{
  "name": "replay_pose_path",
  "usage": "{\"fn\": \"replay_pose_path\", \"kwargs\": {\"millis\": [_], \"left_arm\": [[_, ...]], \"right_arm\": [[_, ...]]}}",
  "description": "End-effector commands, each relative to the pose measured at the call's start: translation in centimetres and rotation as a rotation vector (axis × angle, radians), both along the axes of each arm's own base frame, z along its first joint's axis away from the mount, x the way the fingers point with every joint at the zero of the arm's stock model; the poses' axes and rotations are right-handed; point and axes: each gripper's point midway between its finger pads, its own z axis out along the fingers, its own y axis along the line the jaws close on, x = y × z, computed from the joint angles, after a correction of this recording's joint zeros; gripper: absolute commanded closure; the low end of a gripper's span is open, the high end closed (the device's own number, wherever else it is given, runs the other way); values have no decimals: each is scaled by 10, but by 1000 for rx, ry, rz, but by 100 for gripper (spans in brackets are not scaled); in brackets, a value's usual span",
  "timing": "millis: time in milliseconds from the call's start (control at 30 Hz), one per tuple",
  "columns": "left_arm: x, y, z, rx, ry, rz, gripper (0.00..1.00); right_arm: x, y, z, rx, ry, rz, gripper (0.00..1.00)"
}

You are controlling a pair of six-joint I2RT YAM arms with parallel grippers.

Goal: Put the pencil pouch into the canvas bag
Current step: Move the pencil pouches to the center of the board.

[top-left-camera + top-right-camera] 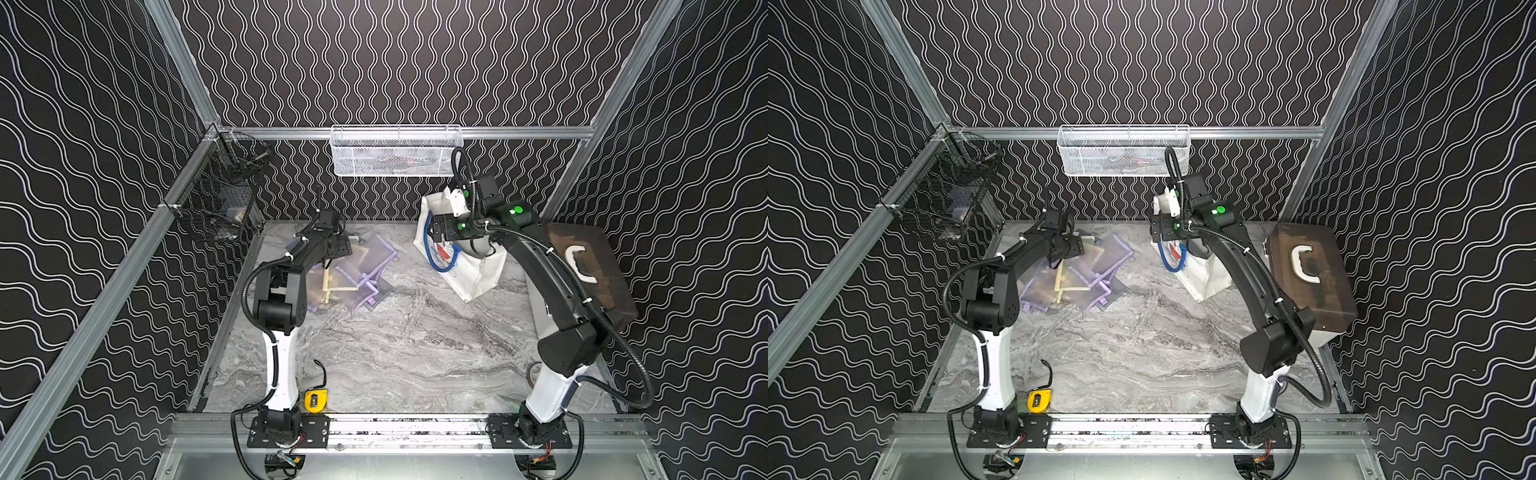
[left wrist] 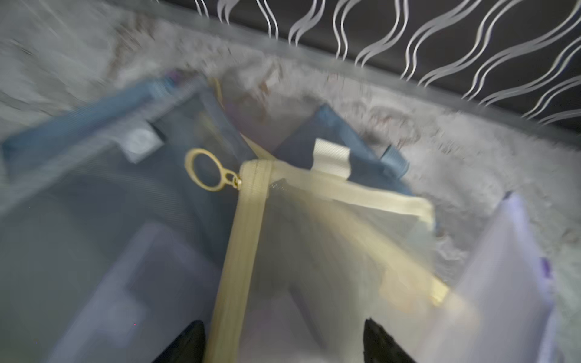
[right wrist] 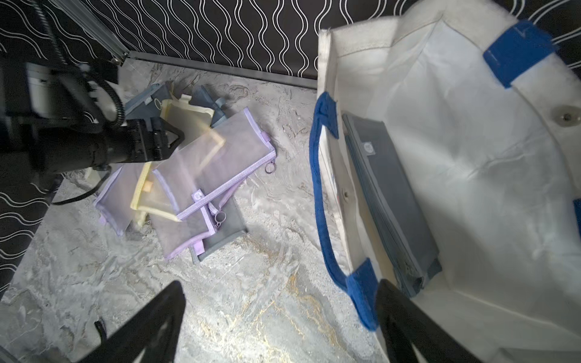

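The canvas bag (image 1: 473, 272) (image 1: 1206, 278) (image 3: 456, 163), white with blue handles, stands open at the back right. A grey-blue pencil pouch (image 3: 391, 201) lies inside it against the near wall. My right gripper (image 3: 281, 292) (image 1: 434, 230) is open and holds nothing, with one finger by the bag's blue handle (image 3: 361, 292). Several more mesh pouches (image 1: 357, 270) (image 1: 1084, 270) (image 3: 195, 176) lie in a pile at the back left. My left gripper (image 2: 283, 339) (image 3: 169, 138) hangs open just over a yellow-trimmed pouch (image 2: 239, 251) in that pile; this view is blurred.
A brown translucent case (image 1: 590, 266) with a white handle sits by the right wall. A white wire-mesh basket (image 1: 395, 151) hangs on the back rail and a black wire basket (image 1: 220, 195) on the left rail. A yellow tape measure (image 1: 316, 401) lies near the front edge.
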Motion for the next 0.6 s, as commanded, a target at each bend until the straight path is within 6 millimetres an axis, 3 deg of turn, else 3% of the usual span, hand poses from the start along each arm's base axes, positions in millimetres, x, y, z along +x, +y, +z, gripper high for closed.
{"fn": "replay_pose_path", "kwargs": {"millis": [0,133,200,367,500,567], "left_arm": [[-17,-5,-28,-1,105,-36,19],[-41,-35,-38,-18,145,-76,20],[-61,-50,-47,-35,181,-90,20],[-115,-87,-56,-75,227,-144,21],[-164,-119,-55,-96,255,-211,22],[-187,-130,-52,-116,270,-229,22]], "right_arm": [[-7,11,17,93,-29,33,4],[-12,13,5,93,0,51,4],[-13,15,-5,93,33,57,4],[-21,23,-4,151,68,78,4],[-38,24,-9,196,120,84,5],[-57,33,-16,212,154,110,5]]}}
